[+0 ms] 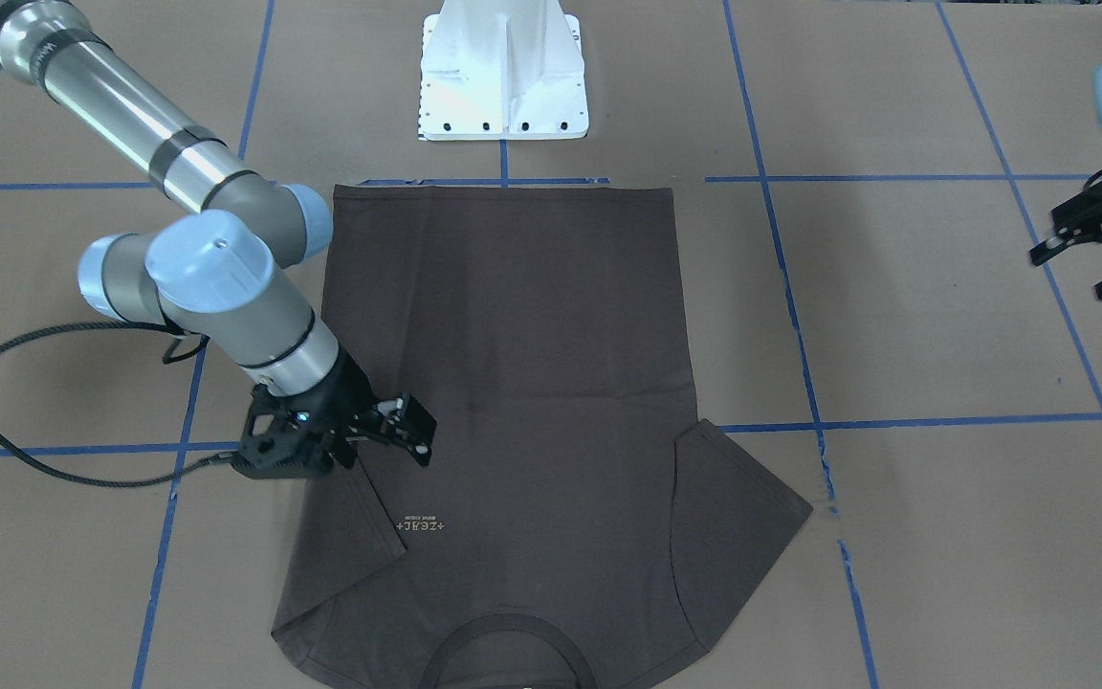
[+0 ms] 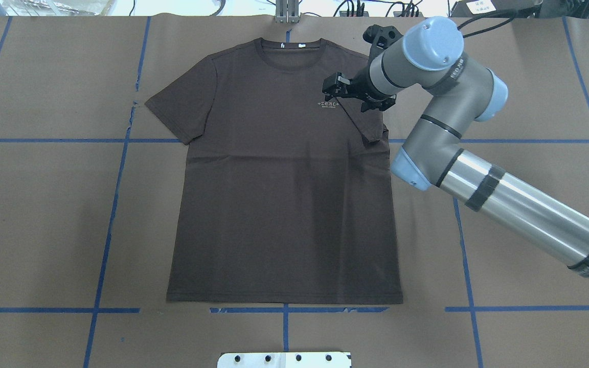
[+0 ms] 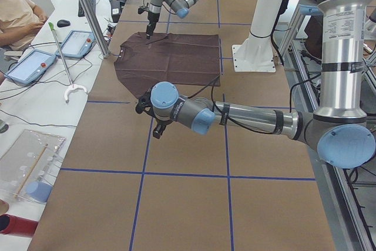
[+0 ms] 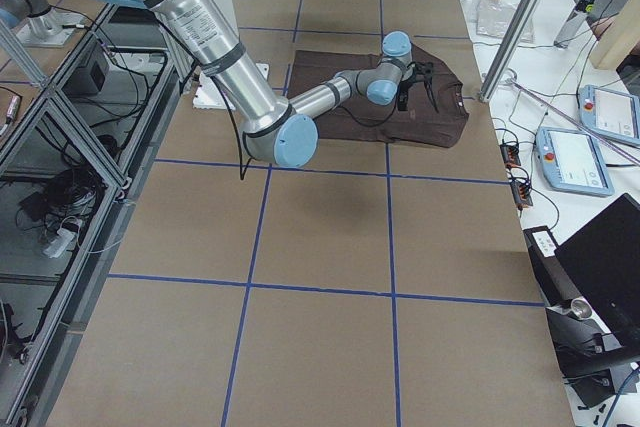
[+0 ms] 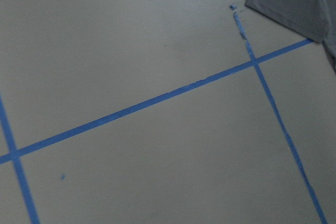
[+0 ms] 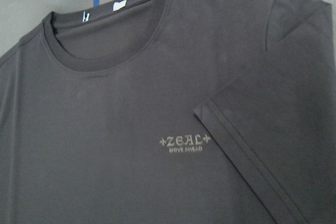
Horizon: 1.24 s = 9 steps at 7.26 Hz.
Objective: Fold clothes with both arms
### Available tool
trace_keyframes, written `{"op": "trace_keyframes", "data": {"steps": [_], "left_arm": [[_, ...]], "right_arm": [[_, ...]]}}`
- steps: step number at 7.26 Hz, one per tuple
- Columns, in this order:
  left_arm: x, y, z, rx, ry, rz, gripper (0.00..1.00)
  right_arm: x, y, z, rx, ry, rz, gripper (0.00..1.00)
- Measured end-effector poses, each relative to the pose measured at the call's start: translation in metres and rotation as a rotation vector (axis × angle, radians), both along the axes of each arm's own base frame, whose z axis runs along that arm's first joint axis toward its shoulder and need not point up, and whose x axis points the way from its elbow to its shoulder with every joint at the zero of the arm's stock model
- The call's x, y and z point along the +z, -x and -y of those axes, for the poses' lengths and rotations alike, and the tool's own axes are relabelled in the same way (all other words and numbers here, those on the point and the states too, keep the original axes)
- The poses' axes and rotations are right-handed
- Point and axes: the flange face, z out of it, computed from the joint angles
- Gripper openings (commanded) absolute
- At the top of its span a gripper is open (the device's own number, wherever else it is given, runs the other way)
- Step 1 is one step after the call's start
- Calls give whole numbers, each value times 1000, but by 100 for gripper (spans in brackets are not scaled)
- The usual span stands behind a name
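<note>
Matte brown T-shirt lies flat (1 sleeve folded in); right claw and left claw both gape empty

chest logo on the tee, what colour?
The chest logo is pale grey-beige lettering on the dark brown T-shirt. It shows best in the right wrist view.

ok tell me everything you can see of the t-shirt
The T-shirt is dark brown, flat and front-up on the paper-covered table, hem toward the robot. Ribbed round collar, white neck tags, pale chest logo. The sleeve on the robot's right is folded inward beside the logo; the other sleeve lies spread. The right gripper is over the fold; contact unclear.
</note>
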Motion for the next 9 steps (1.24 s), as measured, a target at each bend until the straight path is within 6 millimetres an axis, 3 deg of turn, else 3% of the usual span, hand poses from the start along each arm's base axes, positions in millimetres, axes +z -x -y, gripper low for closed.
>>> {"op": "trace_keyframes", "data": {"steps": [2, 3, 4, 6, 7, 9], "left_arm": [[-37, -108, 62, -32, 97, 43, 98], [-45, -160, 94, -81, 132, 92, 95], [-44, -197, 121, -136, 133, 124, 90], [-37, -239, 146, -251, 115, 142, 67], [-41, -259, 146, -282, 122, 144, 64], [-49, -277, 144, -300, 127, 143, 61]], "right_arm": [[17, -46, -35, -49, 9, 45, 100], [28, -76, -59, -52, 1, 61, 100], [35, -100, -81, -52, -7, 72, 100], [47, -117, -100, -50, -7, 68, 100], [51, -117, -101, -50, -7, 61, 100], [58, -112, -99, -55, -3, 51, 100]]}}
